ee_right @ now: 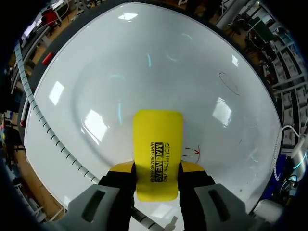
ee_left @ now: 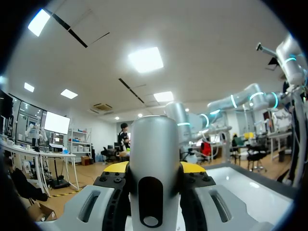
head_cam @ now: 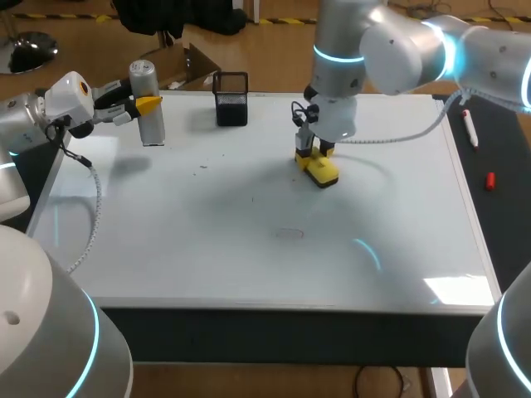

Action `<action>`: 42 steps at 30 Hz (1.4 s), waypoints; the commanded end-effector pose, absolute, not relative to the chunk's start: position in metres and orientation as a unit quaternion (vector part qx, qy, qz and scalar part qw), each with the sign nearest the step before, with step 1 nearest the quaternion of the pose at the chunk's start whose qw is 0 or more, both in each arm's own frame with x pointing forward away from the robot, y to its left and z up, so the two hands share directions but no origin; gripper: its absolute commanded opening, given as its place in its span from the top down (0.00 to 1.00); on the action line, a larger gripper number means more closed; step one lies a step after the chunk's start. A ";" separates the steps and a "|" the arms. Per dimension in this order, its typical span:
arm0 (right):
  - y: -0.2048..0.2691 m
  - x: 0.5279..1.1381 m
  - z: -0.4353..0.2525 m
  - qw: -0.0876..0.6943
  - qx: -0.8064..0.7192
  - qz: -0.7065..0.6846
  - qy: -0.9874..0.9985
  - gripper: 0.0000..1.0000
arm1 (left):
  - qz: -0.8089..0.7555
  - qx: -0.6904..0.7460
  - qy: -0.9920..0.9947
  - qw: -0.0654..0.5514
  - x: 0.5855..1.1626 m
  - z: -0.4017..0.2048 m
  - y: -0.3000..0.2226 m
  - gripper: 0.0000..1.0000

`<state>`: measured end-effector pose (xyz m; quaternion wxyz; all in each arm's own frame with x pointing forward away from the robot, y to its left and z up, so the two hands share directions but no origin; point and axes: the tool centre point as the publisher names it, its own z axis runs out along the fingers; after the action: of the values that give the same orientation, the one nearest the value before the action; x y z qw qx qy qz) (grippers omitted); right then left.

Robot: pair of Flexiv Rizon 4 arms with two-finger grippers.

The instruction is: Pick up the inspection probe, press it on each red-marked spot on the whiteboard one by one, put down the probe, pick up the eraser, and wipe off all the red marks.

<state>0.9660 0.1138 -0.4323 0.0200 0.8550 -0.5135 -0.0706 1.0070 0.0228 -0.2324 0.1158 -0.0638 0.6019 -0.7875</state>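
At the back left corner of the whiteboard (head_cam: 249,265), my left claw (head_cam: 149,104) pinches the silver probe (head_cam: 151,128). The probe stands straight up. Its bottom does not touch the board. In the left wrist view, the left claw (ee_left: 154,167) has one yellow finger pressed on each side of the probe (ee_left: 154,139).

Near the back middle of the board, my right claw (head_cam: 318,157) points down and pinches the yellow eraser (head_cam: 325,172). The eraser sits low on the board. In the right wrist view, the right claw (ee_right: 158,169) squeezes the eraser (ee_right: 158,139) from both sides, and the whiteboard (ee_right: 120,62) lies under it. A small red mark (ee_right: 195,151) shows on the board just beside the eraser.

A black basket (head_cam: 231,104) stands at the back edge of the board, between the two claws. A white pen (head_cam: 470,128) and a red cap (head_cam: 490,180) lie on the dark table (head_cam: 506,215) just beside the board's right edge.
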 end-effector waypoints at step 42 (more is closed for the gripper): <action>-0.027 1.021 -0.356 -0.025 0.786 0.012 -0.618 1.00 | -0.787 -0.064 0.602 0.117 1.007 -0.231 0.023 1.00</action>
<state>1.0212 -0.0183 -0.3623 -0.0206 0.7856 -0.6182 0.0159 1.0070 0.0228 -0.2324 0.1158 -0.0638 0.6019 -0.7875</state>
